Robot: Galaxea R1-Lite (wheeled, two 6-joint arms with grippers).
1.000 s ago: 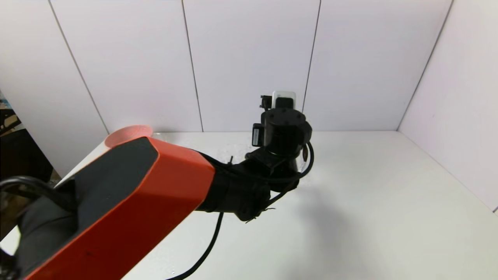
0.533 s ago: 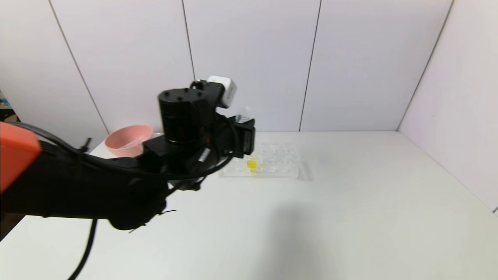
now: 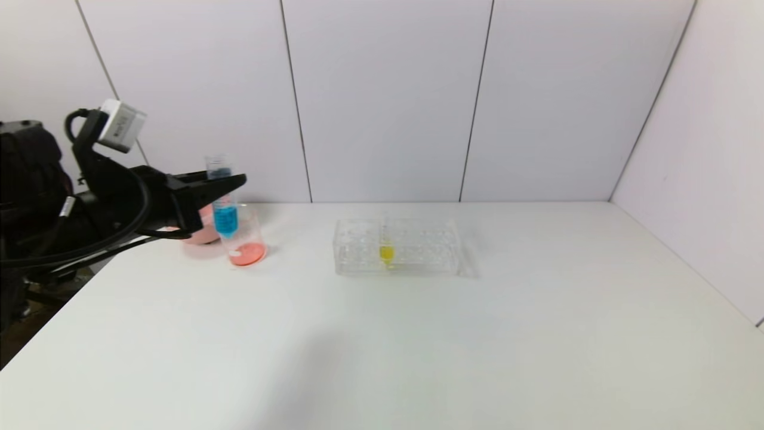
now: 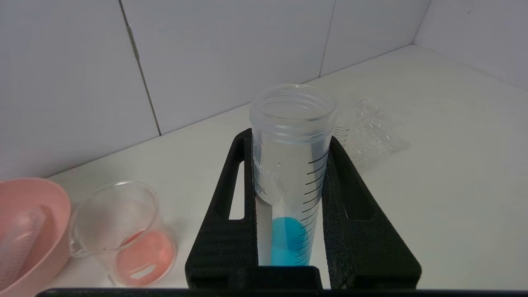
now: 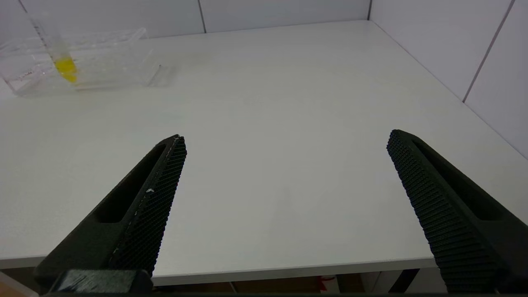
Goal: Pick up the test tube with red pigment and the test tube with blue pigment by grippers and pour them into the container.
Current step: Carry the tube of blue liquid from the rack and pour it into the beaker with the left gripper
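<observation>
My left gripper (image 3: 230, 182) is shut on the test tube with blue pigment (image 3: 224, 200) and holds it upright above the table at the far left. In the left wrist view the tube (image 4: 291, 165) sits between both fingers (image 4: 231, 198), with blue liquid in its tip. The container (image 3: 246, 239), a small clear beaker, stands close beside the tube and has red-orange liquid in its bottom; it also shows in the left wrist view (image 4: 119, 231). The test tube with red pigment is not in view. My right gripper (image 5: 286, 136) is open and empty over the table's near edge.
A pink bowl (image 3: 200, 233) stands just behind the beaker. A clear tube rack (image 3: 418, 254) in the middle of the table holds a tube with yellow liquid (image 3: 386, 251). White walls close the back and the right side.
My left arm has swung from over the rack to the far left, carrying the blue tube to the beaker. The rack and beaker have come into sight.
</observation>
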